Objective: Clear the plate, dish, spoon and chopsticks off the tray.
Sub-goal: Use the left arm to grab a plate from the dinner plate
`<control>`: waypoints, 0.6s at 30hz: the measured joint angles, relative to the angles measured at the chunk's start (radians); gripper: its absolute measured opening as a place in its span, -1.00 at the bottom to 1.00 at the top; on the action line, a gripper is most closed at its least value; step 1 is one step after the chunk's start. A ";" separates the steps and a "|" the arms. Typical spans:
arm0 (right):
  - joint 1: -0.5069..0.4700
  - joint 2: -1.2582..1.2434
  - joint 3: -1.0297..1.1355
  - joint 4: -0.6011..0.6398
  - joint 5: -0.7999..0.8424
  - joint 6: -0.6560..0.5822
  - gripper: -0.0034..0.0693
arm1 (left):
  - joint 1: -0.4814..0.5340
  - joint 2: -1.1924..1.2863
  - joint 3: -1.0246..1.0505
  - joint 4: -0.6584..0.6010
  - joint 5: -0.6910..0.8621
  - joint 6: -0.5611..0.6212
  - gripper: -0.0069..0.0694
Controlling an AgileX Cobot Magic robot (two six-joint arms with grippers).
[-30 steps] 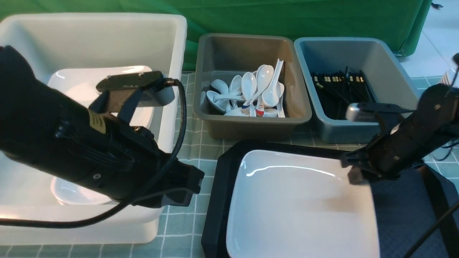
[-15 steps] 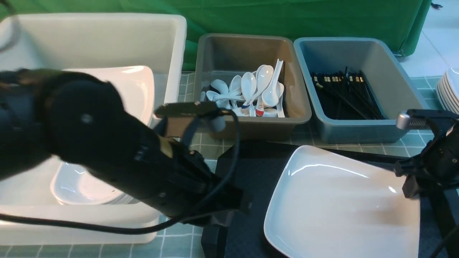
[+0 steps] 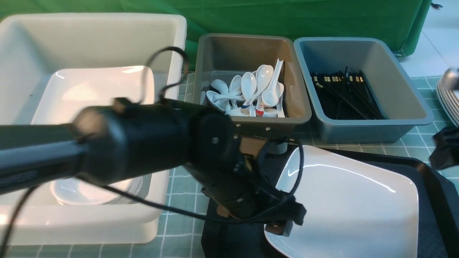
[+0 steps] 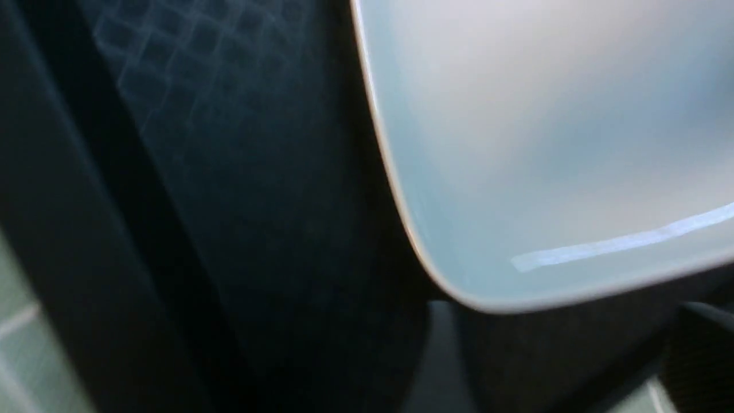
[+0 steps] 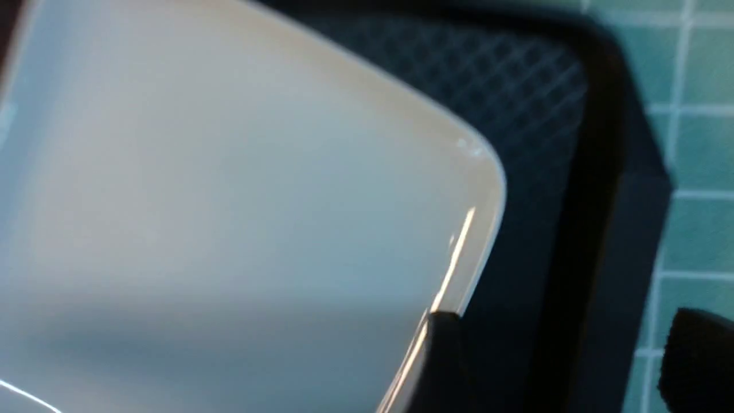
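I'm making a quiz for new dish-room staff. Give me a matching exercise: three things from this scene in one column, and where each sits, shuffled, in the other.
Things:
1. large glossy white square plate
2. white ceramic soup spoons
3. thin black chopsticks

Places:
A. blue-grey plastic tub
B. black textured plastic tray
C. grey-brown plastic tub

Pairs: 1-B, 2-C, 3-A

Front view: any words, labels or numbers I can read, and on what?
None legible.
White glossy soup spoons in the grey plastic tub: red and blue handle print, too small to read.
Thin black chopsticks in the blue-grey plastic tub: pale end marks, too small to read.
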 joint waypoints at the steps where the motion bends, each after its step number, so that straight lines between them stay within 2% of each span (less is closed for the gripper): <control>1: 0.000 -0.025 0.000 0.000 -0.005 0.000 0.46 | 0.000 0.012 -0.011 0.000 0.003 -0.003 0.60; 2: 0.000 -0.080 0.000 0.000 -0.016 0.000 0.46 | 0.000 0.055 -0.034 0.000 0.011 -0.008 0.70; 5: 0.000 -0.179 0.000 0.000 -0.033 0.001 0.46 | 0.000 0.121 -0.059 0.000 0.006 -0.015 0.75; 11: 0.000 -0.277 0.000 -0.001 -0.035 0.001 0.46 | 0.001 0.185 -0.070 -0.014 -0.024 -0.021 0.59; 16: 0.000 -0.283 0.000 -0.001 -0.033 0.001 0.46 | 0.002 0.199 -0.075 -0.070 -0.038 -0.023 0.26; 18: 0.000 -0.283 0.000 -0.001 -0.033 0.001 0.46 | 0.002 0.205 -0.075 -0.099 -0.040 -0.024 -0.04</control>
